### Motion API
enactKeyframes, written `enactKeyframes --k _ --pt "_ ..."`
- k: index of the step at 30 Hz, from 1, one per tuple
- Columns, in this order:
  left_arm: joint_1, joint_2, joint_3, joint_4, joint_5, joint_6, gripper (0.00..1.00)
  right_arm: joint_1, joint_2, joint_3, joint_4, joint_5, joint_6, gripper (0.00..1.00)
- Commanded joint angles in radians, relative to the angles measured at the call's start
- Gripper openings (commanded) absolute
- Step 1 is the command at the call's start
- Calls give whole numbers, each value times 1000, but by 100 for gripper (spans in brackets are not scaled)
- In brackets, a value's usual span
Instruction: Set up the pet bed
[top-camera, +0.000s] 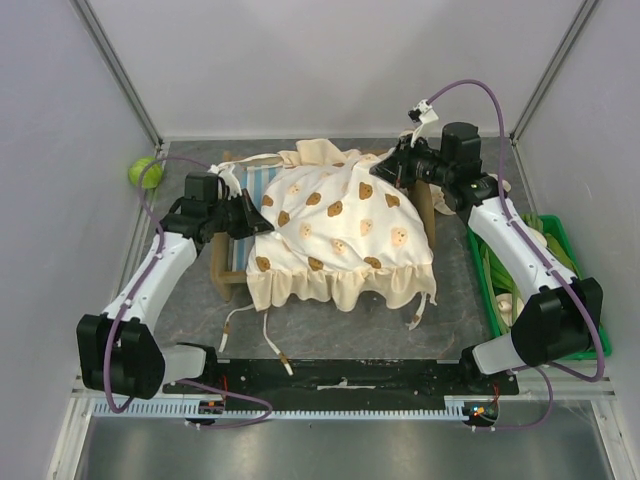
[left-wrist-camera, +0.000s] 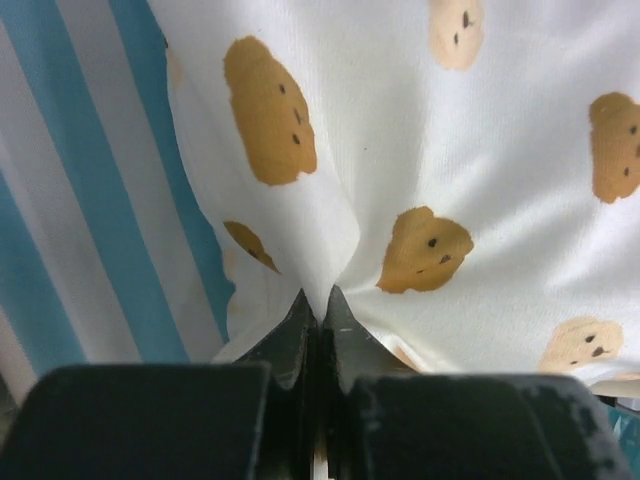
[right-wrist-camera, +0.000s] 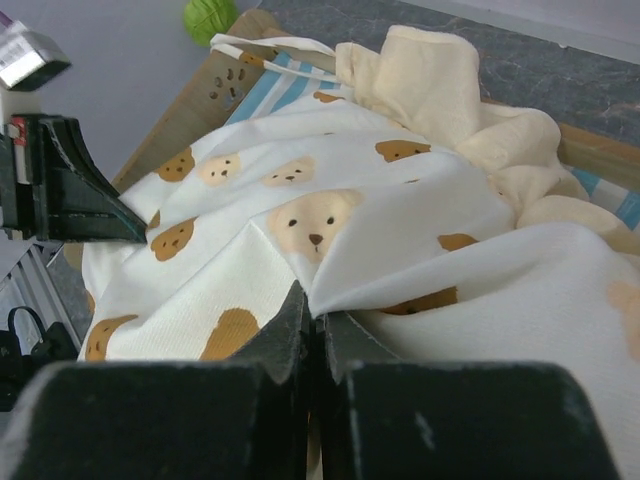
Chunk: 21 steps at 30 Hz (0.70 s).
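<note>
Pet bed (top-camera: 218, 268) sits centre of desk (top-camera: 330, 335), mostly under the bear-print cushion (top-camera: 340, 225). Left gripper (left-wrist-camera: 318, 300) and right gripper (right-wrist-camera: 310, 302): fingers pinched tight on cushion fabric. Frame looks light and rigid, so take hold at a rail. Cushion is floppy.

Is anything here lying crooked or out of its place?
Yes. The bear-print cushion lies bunched and skewed over the pet bed, leaving the striped base bare on the left; its ties trail onto the table in front. The left gripper and right gripper pinch it.
</note>
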Motion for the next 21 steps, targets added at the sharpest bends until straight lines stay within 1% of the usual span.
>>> enactKeyframes --k 1,2,4,5,8,10,13,16,18,21 --pt "4 -13 215 -67 -104 76 2 21 15 103 55 9 22 2" --pt "9 -9 298 -86 -128 92 2 22 21 123 67 15 27 2" --pt "15 17 384 -128 -141 133 2 24 47 197 76 38 35 0" --pt "18 27 460 -139 -148 147 2 24 58 226 76 44 35 0" --pt "22 57 559 -156 -182 196 2 24 109 330 73 87 18 0" --pt "22 68 575 -146 -196 215 2 24 147 386 75 101 3 0" --pt "24 79 550 -115 -202 219 2 24 204 415 82 162 -30 1" --pt "24 62 472 -81 -202 201 2 24 267 436 67 160 -57 0" --pt "24 38 405 -83 -187 190 2 24 281 421 46 165 -63 0" --pt "24 -20 305 -63 -165 155 2 25 250 342 44 153 -68 0"
